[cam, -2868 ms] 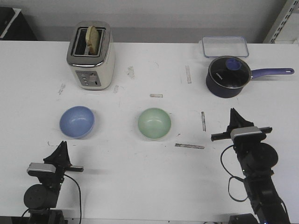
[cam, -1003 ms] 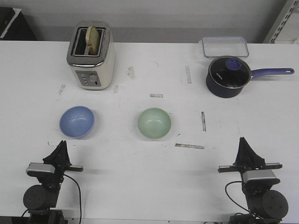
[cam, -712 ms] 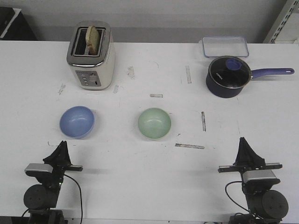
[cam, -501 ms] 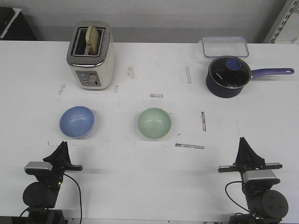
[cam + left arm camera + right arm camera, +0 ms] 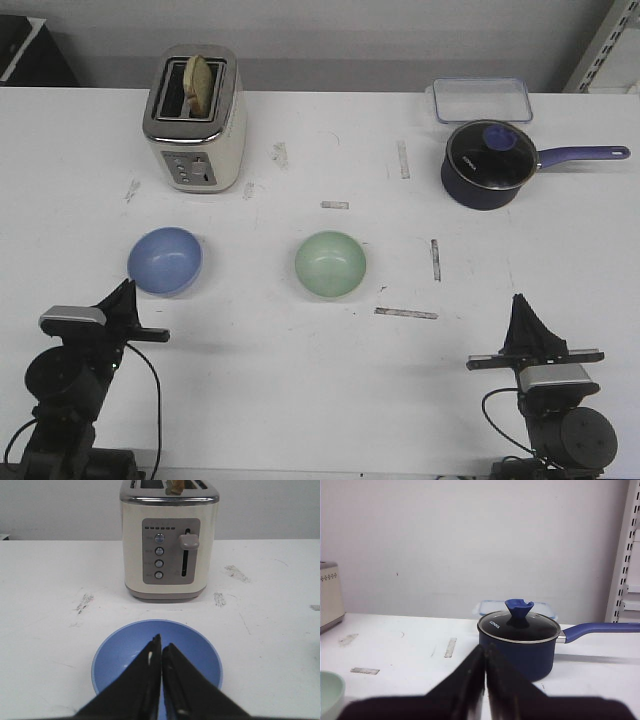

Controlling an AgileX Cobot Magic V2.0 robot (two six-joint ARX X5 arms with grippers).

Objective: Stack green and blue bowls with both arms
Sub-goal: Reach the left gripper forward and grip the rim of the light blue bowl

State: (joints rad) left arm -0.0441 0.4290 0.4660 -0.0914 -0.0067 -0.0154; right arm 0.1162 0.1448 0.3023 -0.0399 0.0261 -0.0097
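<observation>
- Blue bowl (image 5: 165, 261) upright on the white surface (image 5: 300, 370), in front of the toaster (image 5: 194, 119), empty, nothing touching it.
- Green bowl (image 5: 330, 263) apart from it on the right, also in front of the toaster but well off to that side, empty and open side up.
- In the right wrist view, only a sliver of the green bowl's rim at the frame edge; in the left wrist view, near part of the blue bowl masked by the claw's black fingers (image 5: 145, 680).
- Toast slice (image 5: 198, 82) poking from the toaster slot, top cut off in the left wrist view.
- Surface scuffed with grey smears and short tape strips (image 5: 405, 313); plain pale wall behind, shelving upright at the far right.
- Dark blue saucepan (image 5: 488, 164) with glass lid far right of the toaster, clear lidded container (image 5: 481, 99) just behind it.
- Left claw (image 5: 124, 298) raised at the near edge, tips pressed together, pointing at the blue bowl, just short of its rim.
- Right claw (image 5: 522, 312) at the near edge, far right of the toaster, tips together, holding nothing, aimed toward the saucepan.
</observation>
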